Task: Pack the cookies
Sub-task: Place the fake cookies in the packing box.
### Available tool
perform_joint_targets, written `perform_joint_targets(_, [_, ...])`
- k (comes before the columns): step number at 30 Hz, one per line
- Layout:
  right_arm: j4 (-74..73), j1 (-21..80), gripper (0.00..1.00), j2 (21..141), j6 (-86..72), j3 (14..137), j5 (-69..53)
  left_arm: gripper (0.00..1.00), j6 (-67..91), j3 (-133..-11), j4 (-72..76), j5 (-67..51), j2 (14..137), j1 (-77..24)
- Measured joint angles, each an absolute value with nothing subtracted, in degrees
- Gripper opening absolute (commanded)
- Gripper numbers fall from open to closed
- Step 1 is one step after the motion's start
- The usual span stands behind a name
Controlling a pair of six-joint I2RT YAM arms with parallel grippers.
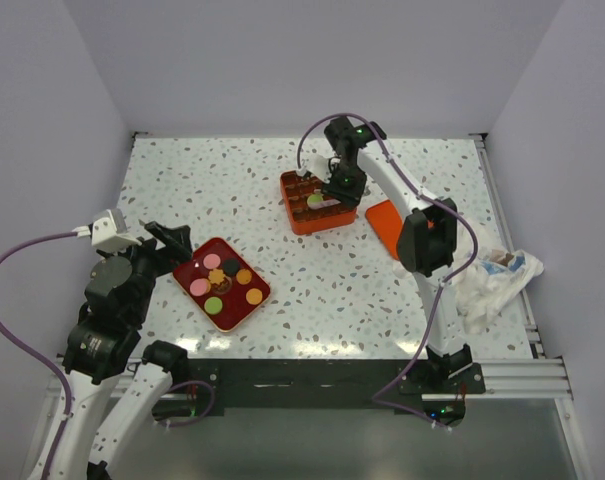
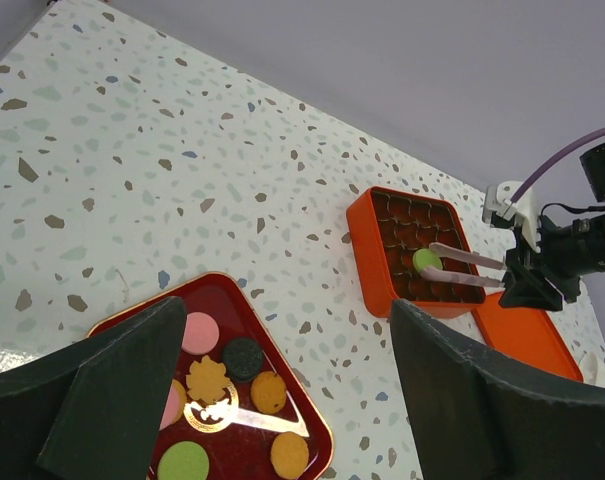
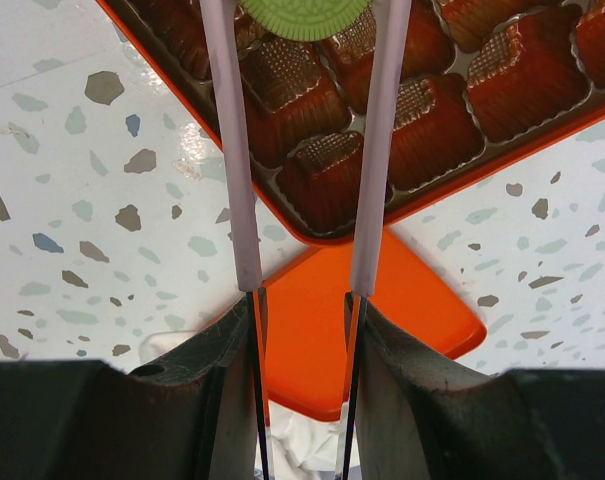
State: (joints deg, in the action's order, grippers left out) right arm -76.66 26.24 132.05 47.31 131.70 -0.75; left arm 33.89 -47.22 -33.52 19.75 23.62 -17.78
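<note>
Here the move turns on how the green cookie [image 3: 304,15] sits over the orange box [image 1: 294,218]. It lies flat and face up at the very tips of the right gripper [image 2: 434,259], above the moulded cells in the box's middle. The jaws are drawn partway together, and their two long pink fingers [image 3: 232,150] pinch the cookie by opposite edges, so it appears held rather than set down. Whether its underside already touches a cell I cannot tell. Being round, the cookie has no long axis, so what counts is that it sits squarely over one cell and not across a dividing ridge; from the right wrist view that alignment is hidden at the top edge. In my judgement the next move needs a short straight descent and then a widening of the jaws. The box's lid [image 1: 384,226] lies on the tabletop [image 1: 382,290] just beside the box, on its right. The other cookies [image 1: 222,281] rest on a red tray [image 2: 254,290] well to the left of the box and nearer the arm bases. The left gripper [image 2: 287,315] hangs beside that tray with its jaws spread wide and holding nothing. So the right arm is far nearer the box, and the left arm is nearer the tray.
</note>
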Motion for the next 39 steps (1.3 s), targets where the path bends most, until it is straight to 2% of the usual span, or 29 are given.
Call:
perform_joint_targets(14, [-76.6,26.2,0.37,132.9,47.1,131.7,-0.8,0.88,33.9,-47.2,-33.5,19.7,23.6,-17.8])
perform_joint_targets(21, [-76.3,26.2,0.43,132.9,46.9,131.6,-0.8,0.88,33.9,-47.0,-33.5,19.7,23.6,-17.8])
perform_joint_targets(39, [-75.9,26.2,0.42,132.9,45.9,132.7,-1.4,0.88,33.9,-47.0,-33.5,19.7,23.6,-17.8])
